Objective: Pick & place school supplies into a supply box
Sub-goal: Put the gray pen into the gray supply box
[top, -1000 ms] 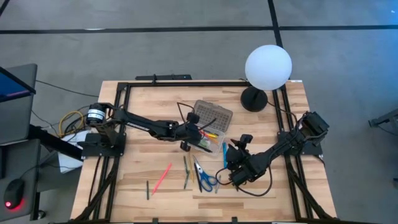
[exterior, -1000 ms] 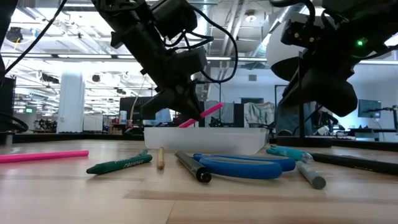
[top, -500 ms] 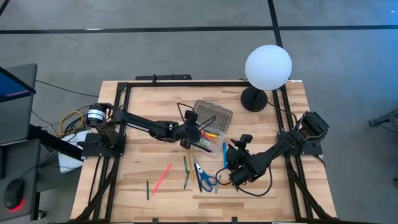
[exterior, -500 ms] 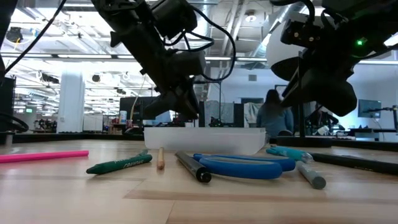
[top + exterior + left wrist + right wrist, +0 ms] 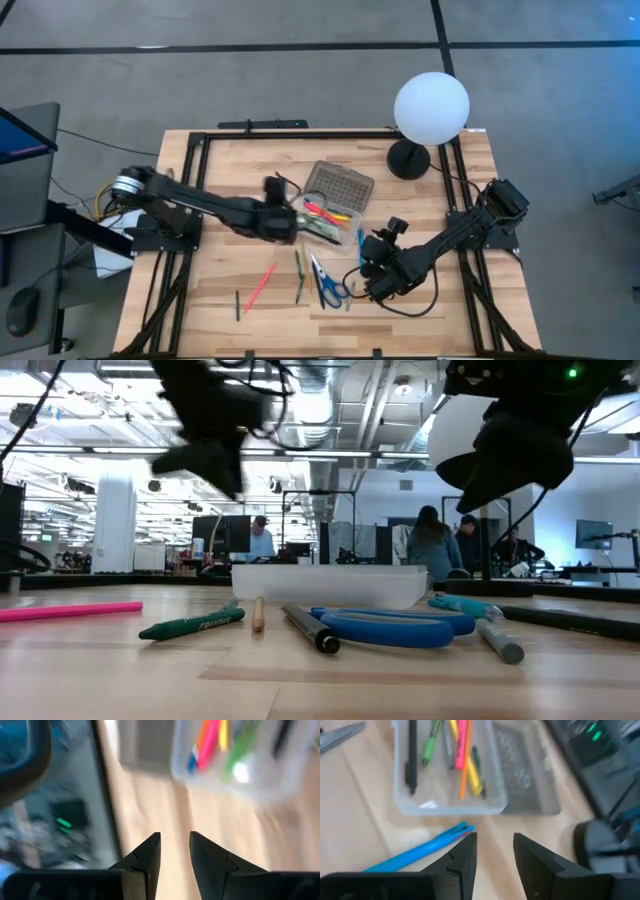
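The supply box point(image 5: 333, 212) sits mid-table, its grey dotted lid point(image 5: 340, 182) folded open toward the far edge. Pink, yellow, green and black pens point(image 5: 455, 755) lie inside it. On the wood near it lie a pink pen point(image 5: 261, 286), green pencils point(image 5: 299, 277), blue-handled scissors point(image 5: 328, 285) and a blue pen point(image 5: 420, 852). My left gripper point(image 5: 285, 222) is open and empty, left of the box. My right gripper point(image 5: 495, 842) is open, hovering over the blue pen's tip on the box's near-right side.
A white globe lamp point(image 5: 430, 108) stands at the far right corner. Black cables point(image 5: 405, 300) loop by the right arm near the table's front. A black frame point(image 5: 300, 133) rims the table. Bare wood lies left of the box. People sit in the room behind.
The left gripper held a pink pen tilted over the box, then let it go into the box. It has since drawn back from the box toward the table's left. The right arm has risen a little.
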